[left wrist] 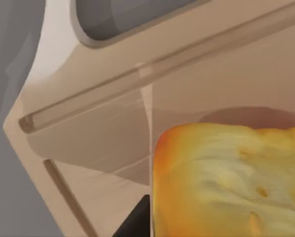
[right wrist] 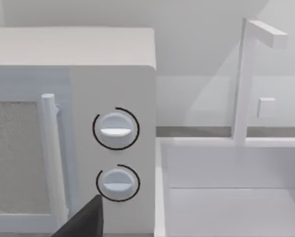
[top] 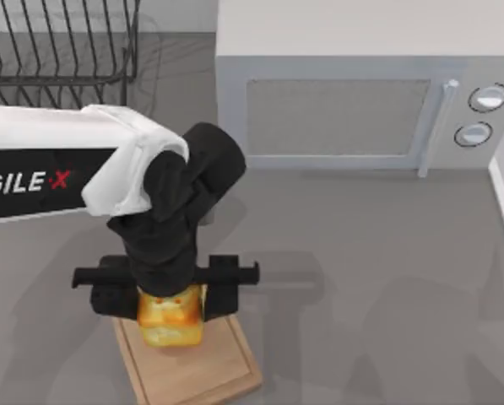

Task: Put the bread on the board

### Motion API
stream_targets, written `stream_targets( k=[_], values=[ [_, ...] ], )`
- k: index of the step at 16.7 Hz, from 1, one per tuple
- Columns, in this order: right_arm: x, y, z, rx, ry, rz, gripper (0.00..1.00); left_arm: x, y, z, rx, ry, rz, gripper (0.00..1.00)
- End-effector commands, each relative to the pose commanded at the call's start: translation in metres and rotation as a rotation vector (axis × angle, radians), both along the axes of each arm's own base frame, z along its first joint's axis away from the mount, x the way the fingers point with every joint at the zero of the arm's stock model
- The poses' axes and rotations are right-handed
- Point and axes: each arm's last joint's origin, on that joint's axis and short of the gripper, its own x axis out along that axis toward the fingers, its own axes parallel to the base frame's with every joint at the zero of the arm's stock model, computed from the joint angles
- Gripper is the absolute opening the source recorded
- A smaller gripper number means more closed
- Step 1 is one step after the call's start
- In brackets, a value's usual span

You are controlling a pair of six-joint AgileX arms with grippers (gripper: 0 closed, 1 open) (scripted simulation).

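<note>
The bread (top: 171,316), a golden-yellow chunk with toasted patches, sits between the fingers of my left gripper (top: 169,297), which is shut on it. It is over the far end of the board (top: 226,371), a light tan wooden rectangle near the table's front edge. In the left wrist view the bread (left wrist: 226,182) is close to the camera. The board's (left wrist: 88,128) grooved surface lies just beneath it, with a shadow under the bread. My right arm is parked off to the right, and a dark part of its gripper (right wrist: 83,219) faces the microwave.
A white microwave (top: 353,110) stands at the back, its two knobs (right wrist: 115,129) seen in the right wrist view. A black wire dish rack (top: 57,42) is at the back left. A white basin (right wrist: 236,197) with a tap borders the right side.
</note>
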Motion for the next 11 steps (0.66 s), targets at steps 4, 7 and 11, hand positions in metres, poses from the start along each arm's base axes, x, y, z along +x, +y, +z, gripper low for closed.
stream_targets(
  k=[4, 7, 11],
  values=[
    [0.0000, 0.0000, 0.0000, 0.000, 0.000, 0.000, 1.00, 0.0000, 0.0000, 0.0000, 0.000, 0.000, 0.000, 0.90],
    [0.0000, 0.0000, 0.0000, 0.000, 0.000, 0.000, 1.00, 0.0000, 0.0000, 0.0000, 0.000, 0.000, 0.000, 1.00],
    [0.0000, 0.0000, 0.0000, 0.000, 0.000, 0.000, 1.00, 0.0000, 0.0000, 0.0000, 0.000, 0.000, 0.000, 1.00]
  ],
)
